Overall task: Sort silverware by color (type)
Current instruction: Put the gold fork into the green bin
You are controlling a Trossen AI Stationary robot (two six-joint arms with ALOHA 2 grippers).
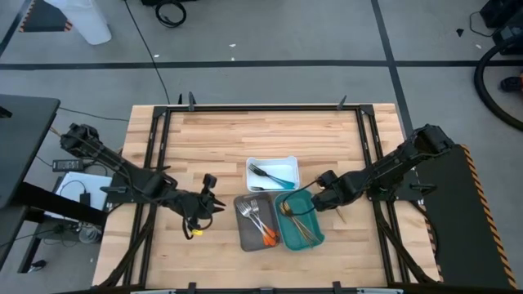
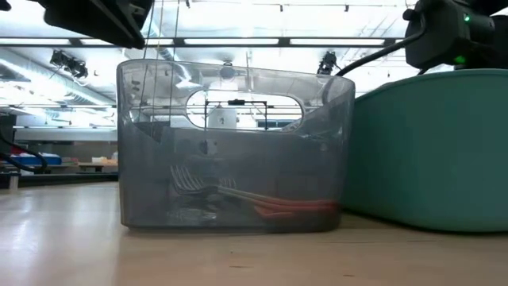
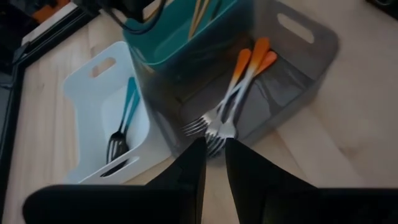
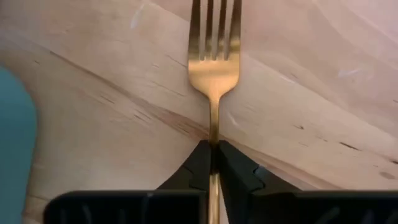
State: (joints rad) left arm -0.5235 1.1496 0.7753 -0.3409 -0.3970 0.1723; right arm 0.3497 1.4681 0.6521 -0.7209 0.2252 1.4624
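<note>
Silverware item in grasp: a gold fork, its handle pinched between the closed fingers of the right hand, tines pointing away from the wrist over bare wood. In the high view this hand sits just beside the right edge of the teal tray, above the worktop.

Left hand is near the left side of the grey tray; its fingers stand slightly apart and hold nothing.

Grey tray contents: three orange-handled forks, lying side by side, tines toward the left hand. The low view shows the same forks through the tray's translucent wall.

Teal tray contents: gold pieces lying lengthwise; individual types cannot be made out.

White tray: teal-handled pieces, at least one a fork.

Edges and room: the three trays stand close together, grey and teal touching side by side, the white one just behind them. Wide bare wood lies behind the white tray and to the left of the grey tray. The worktop is bounded by a dark frame along its edges.

Markings: no legible writing or labels on any tray or utensil.
</note>
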